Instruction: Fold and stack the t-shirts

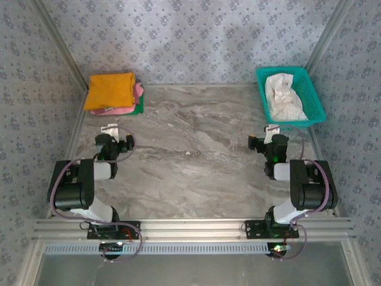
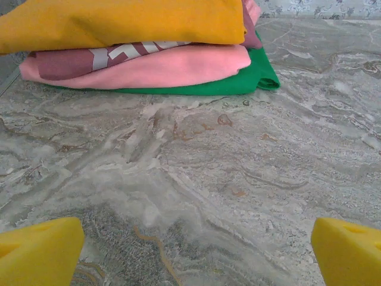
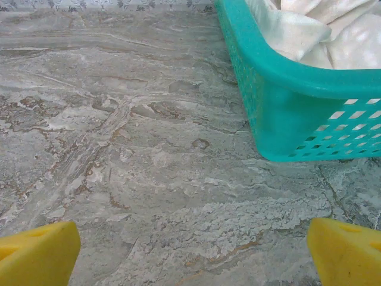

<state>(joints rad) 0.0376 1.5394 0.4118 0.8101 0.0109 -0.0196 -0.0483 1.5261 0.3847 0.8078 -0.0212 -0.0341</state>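
**Jaws wide apart on both arms, nothing held**

Your left gripper (image 2: 193, 256) and right gripper (image 3: 190, 256) both hung low over the table (image 1: 196, 155) with their jaws spread wide and empty.

The white t-shirt (image 1: 284, 95) lay crumpled in the teal basket (image 1: 316, 101) at the far right corner, just ahead of your right gripper. It looked thin, light and limp (expect it to drape and bunch, not hold a shape). A pinch on a raised fold at the top of the heap seemed the safest hold. Collar and sleeves could not be made out.

The basket's near wall stood between your fingers and the cloth, so the approach probably had to come over the rim. The light mesh basket might have slid or lifted with the shirt.

At the far left corner sat the folded stack, near your left gripper: orange shirt (image 1: 109, 89) on top, pink shirt (image 2: 178, 67) beneath, green shirt (image 2: 256, 77) at the bottom. The stretch of table between basket and stack looked like your folding ground.
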